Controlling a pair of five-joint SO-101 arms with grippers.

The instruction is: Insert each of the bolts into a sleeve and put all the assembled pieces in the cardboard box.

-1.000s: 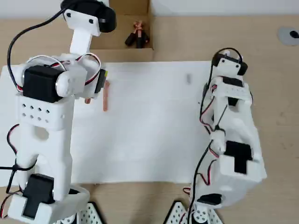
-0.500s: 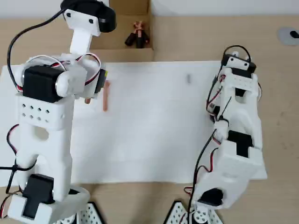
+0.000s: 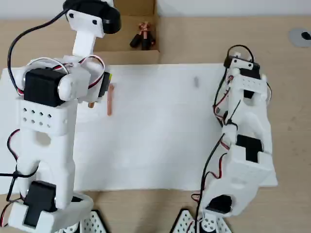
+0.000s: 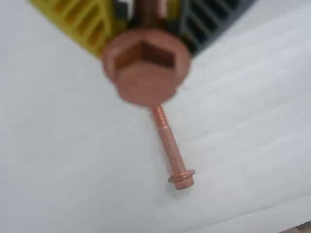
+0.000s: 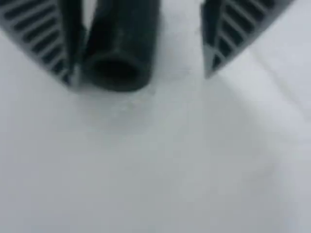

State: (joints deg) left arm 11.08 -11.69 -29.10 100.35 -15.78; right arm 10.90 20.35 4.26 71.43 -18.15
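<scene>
— Noting left gripper (image 4: 146, 12) clamped on held bolt (image 4: 146, 65), by the shank; spare bolt (image 4: 171, 150) lies on sheet (image 4: 58, 155).
— Right gripper (image 5: 138, 70) spread around sleeve (image 5: 121, 48), unclamped. Bolts: stiff, light, probably slick; take mid-shank.

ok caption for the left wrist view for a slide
Left gripper holds a copper bolt above a second bolt lying on the white sheet.

Left arm (image 3: 46, 121) and right arm (image 3: 245, 145): white printed shells, black servo blocks, red-white-black cables; left gripper (image 4: 146, 19) ribbed, yellow and black.
</scene>
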